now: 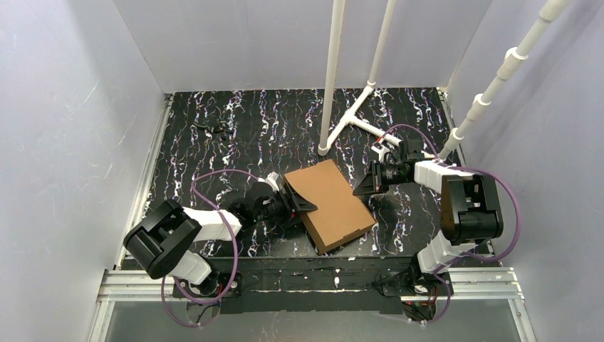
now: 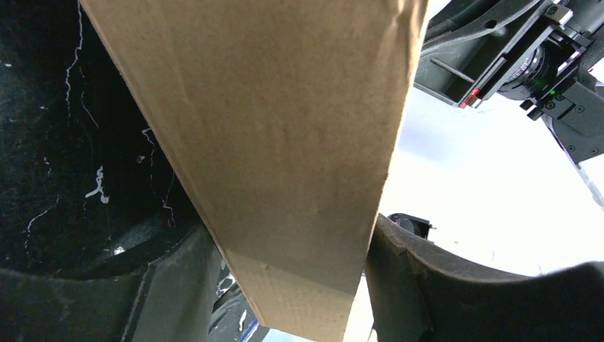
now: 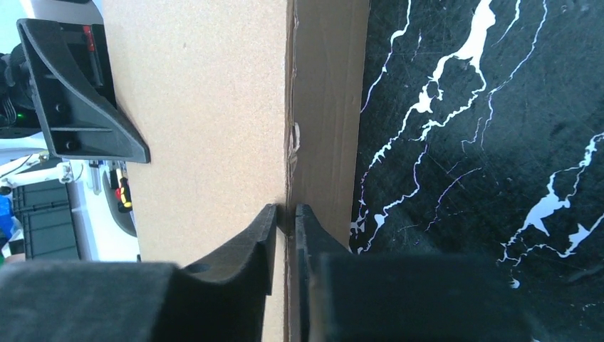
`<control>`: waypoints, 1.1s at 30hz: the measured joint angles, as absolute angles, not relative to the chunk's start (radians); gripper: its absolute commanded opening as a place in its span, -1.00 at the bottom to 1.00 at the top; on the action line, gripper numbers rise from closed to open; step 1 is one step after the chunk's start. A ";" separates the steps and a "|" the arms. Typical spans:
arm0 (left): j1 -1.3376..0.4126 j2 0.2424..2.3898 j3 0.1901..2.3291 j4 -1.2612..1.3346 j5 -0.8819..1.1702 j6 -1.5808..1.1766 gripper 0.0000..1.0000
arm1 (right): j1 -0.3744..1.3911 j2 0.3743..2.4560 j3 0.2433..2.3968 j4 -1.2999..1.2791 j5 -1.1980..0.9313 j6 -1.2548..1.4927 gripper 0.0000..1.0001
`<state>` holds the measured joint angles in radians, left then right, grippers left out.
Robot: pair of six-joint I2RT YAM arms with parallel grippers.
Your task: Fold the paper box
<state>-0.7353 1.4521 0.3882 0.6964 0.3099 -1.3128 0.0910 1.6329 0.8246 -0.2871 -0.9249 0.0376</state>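
— Where's the paper box [image 1: 331, 205]?
— Between my hands. My right gripper [image 3: 285, 217] is pinched on its wall edge. My left gripper [image 1: 298, 201] straddles the opposite side, and it's biting.
— Risk?
— An uneven squeeze might twist it loose or crease it. The white pipe stand [image 1: 329, 85] crowds beyond the box, and open table [image 1: 214, 142] lies to its left.
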 measured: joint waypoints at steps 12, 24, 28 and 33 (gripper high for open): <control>-0.675 1.161 0.317 0.501 0.296 -1.253 -0.54 | 0.087 1.548 0.815 -0.325 -0.921 -0.042 0.87; -0.487 0.921 0.854 -0.540 0.150 -0.776 -0.73 | -0.109 1.338 0.805 -0.330 -0.954 -0.133 0.96; -0.475 1.091 1.131 -0.756 0.042 -0.577 -0.77 | -0.131 1.335 0.799 -0.350 -0.955 -0.158 0.96; -0.475 1.332 1.362 -0.925 -0.119 -0.343 -0.82 | -0.138 1.320 0.789 -0.359 -0.958 -0.172 0.96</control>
